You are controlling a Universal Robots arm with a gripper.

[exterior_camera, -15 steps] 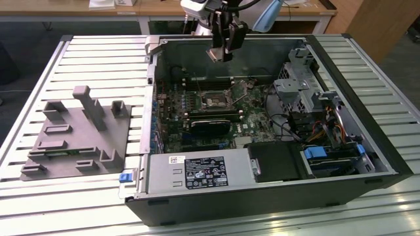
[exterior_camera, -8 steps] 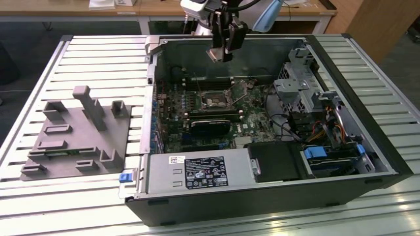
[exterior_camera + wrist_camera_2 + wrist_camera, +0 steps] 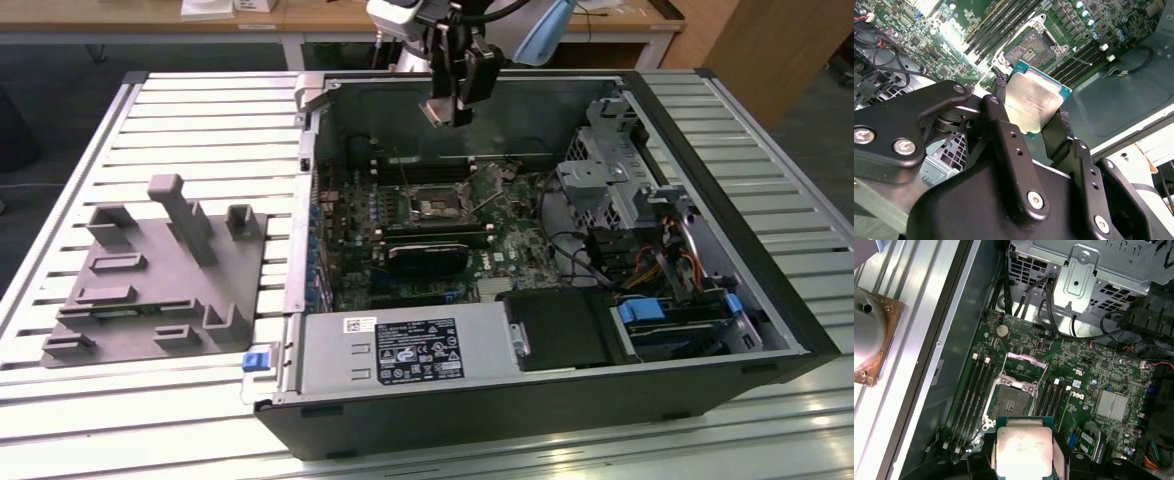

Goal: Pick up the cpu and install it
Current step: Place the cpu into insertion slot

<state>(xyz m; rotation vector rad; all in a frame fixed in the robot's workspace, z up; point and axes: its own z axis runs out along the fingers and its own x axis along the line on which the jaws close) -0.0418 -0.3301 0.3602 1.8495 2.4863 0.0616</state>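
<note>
Gripper is narrowed onto the cpu, with the fingers pinching two opposite edges. The metal top faces the wrist and the chip is level, likely to keep its underside square to the socket. The cpu hangs in the air, clear of the board, near the far wall of the open case. Below it the socket lies bare with its metal frame swung back, presumably to admit the chip. Farther off, the grey fixture block stands on the slatted table, outside the case's side wall.

Slatted metal table; wooden desk behind; dark floor.
</note>
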